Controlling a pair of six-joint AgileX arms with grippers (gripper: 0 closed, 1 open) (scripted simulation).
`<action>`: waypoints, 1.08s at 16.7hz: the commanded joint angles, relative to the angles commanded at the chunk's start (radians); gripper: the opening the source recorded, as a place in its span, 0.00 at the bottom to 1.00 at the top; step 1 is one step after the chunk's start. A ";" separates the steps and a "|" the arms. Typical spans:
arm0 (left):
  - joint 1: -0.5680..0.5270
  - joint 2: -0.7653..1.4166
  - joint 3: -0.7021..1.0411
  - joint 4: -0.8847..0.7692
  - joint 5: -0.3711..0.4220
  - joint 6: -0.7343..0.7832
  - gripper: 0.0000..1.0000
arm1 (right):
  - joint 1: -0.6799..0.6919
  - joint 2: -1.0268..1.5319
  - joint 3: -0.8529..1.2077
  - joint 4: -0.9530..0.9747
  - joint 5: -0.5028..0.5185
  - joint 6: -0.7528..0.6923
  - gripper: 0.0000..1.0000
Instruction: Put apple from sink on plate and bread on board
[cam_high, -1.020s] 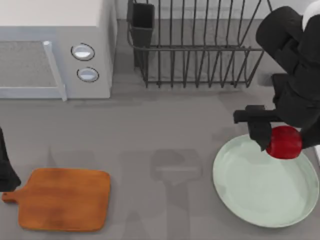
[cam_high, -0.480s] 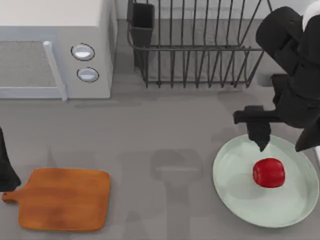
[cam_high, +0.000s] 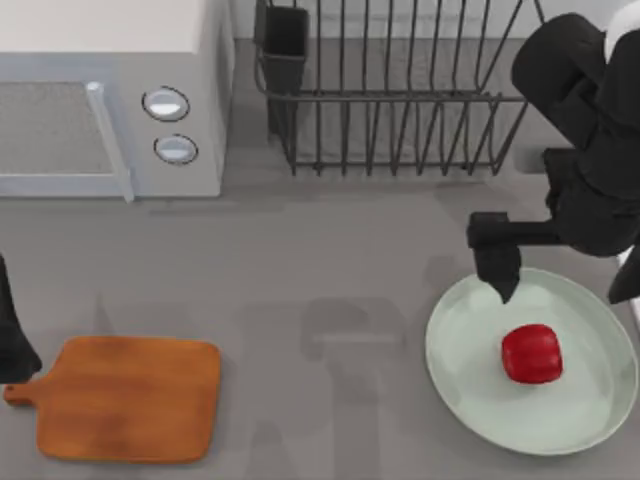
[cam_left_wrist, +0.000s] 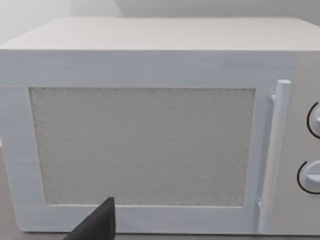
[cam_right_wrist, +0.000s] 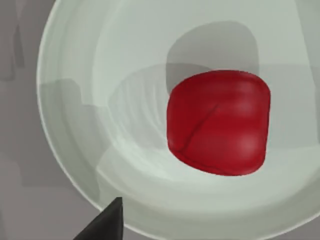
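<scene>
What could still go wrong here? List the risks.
1. The apple lies loose on the plate; it could roll toward the rim.
2. The right hand, fingers apart, hangs just above the plate's far edge; a low retreat might knock it.
3. The cutting board carries no bread, so half the job remains.

Three cameras, one up high and two close.
The top view looks down on the tabletop (cam_high: 330, 260); the left wrist view faces the microwave (cam_left_wrist: 150, 140) up close; the right wrist view looks down on the plate (cam_right_wrist: 75, 100), which the top view shares.

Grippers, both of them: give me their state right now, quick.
Left gripper: parked at the table's left edge facing the microwave; state cannot be told.
Right gripper: open, empty, above the plate; apple released there.
</scene>
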 joint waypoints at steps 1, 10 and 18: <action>0.000 0.000 0.000 0.000 0.000 0.000 1.00 | 0.000 0.000 0.000 0.000 0.000 0.000 1.00; 0.000 0.000 0.000 0.000 0.000 0.000 1.00 | -0.060 -0.207 -0.165 0.150 0.000 -0.060 1.00; 0.000 0.000 0.000 0.000 0.000 0.000 1.00 | -0.242 -0.943 -0.705 0.625 0.000 -0.248 1.00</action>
